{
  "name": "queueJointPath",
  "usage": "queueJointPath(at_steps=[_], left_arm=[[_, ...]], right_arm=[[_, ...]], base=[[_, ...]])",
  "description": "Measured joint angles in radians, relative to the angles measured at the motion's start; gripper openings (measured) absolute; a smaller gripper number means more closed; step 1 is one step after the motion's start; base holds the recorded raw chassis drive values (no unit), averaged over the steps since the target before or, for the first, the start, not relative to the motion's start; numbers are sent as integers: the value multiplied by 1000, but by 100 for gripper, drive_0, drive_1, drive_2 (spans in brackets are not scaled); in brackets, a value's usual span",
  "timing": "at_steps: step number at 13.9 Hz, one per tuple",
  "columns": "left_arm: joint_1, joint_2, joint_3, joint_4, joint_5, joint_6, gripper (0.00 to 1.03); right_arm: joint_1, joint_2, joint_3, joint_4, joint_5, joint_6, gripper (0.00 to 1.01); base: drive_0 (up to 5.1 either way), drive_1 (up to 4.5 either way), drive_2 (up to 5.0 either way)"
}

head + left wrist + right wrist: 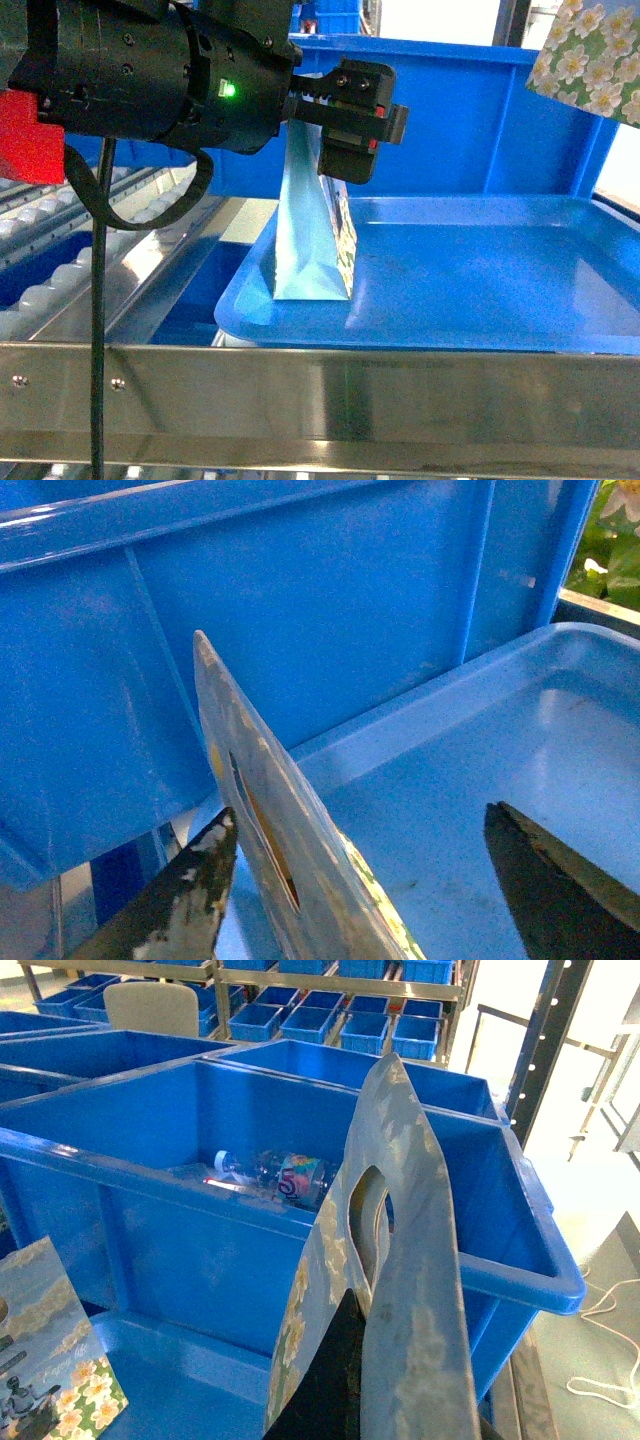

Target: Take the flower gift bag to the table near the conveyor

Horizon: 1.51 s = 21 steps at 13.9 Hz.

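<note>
One flower gift bag (pixel 308 235) stands upright, edge-on, at the left end of a shallow blue tray (pixel 236 296). My left gripper (pixel 346 168) hangs over its top. In the left wrist view the bag's top edge (pixel 275 840) rises between the two open fingers (pixel 190 900), nearer the left one, with a gap on each side. A second flower gift bag (pixel 405 1250) hangs from my right gripper (pixel 400 1385), which is shut on it below the handle hole. That bag shows at the head view's top right (pixel 590 55). The table is out of view.
The conveyor's white rollers (pixel 55 275) run along the left, and a steel rail (pixel 320 400) crosses the front. A deep blue bin (pixel 480 110) stands behind the tray and holds a plastic bottle (pixel 290 1178). More blue bins (pixel 330 1020) fill shelves beyond.
</note>
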<state>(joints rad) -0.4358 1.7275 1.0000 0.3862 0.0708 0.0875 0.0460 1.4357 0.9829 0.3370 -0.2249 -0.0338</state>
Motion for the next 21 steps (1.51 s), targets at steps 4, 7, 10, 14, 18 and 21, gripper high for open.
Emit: queueJointPath(at_steps=[4,7,10,14,18,21], left_arm=[[4,-2,-12,33,-31,-1,2],[64,-73,-26,41,-68,-65,2],[114,-189,1,14,-71,-143,2],[160,-356,8,-64,-100,-228,2],[171,-484,-36,-123,-143,-236,2],[176,-483,-38,-123,-145,-236,2]], right_arm=[[0,0,0,0,0,0,2],[0,0,0,0,0,0,2],[0,0,0,0,0,0,2],[0,0,0,0,0,0,2],[0,0,0,0,0,0,2],[0,1,0,-3,0,0,2]], base=[[0,0,0],[0,0,0],[0,0,0],[0,0,0],[0,0,0],[-254,-19,311]])
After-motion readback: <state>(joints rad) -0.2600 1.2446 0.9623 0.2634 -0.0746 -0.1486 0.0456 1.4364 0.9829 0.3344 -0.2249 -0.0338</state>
